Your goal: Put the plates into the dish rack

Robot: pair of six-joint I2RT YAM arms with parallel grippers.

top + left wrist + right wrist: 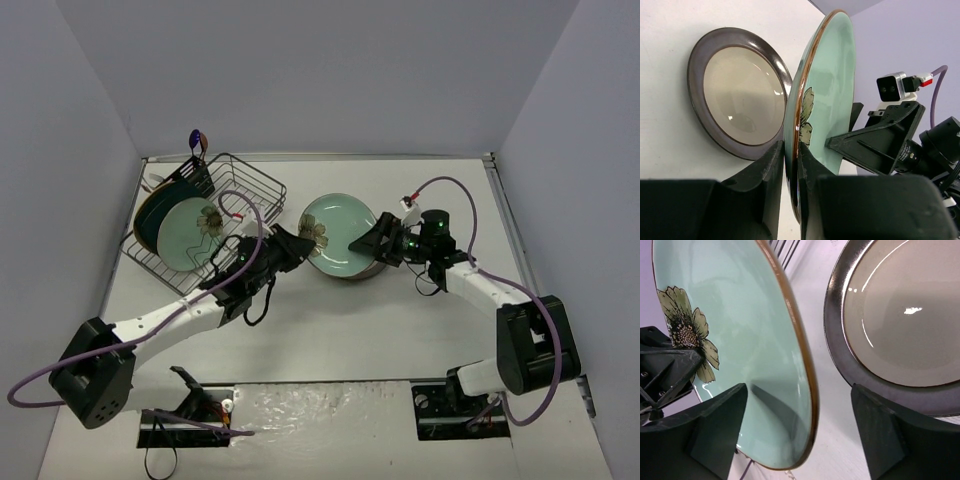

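Observation:
A pale green plate with a flower is held tilted on edge above the table's middle. My left gripper is shut on its left rim; in the left wrist view the fingers pinch the rim of this plate. My right gripper is open, its fingers standing wide on either side of the plate's right rim. A dark-rimmed plate with a pale centre lies flat on the table below; it also shows in the left wrist view and the right wrist view. The black wire dish rack stands at the back left.
In the rack stand dark teal plates and another pale green flower plate. The black cutlery basket sits at the rack's far corner with a utensil handle sticking up. Grey walls close in the table's back and sides.

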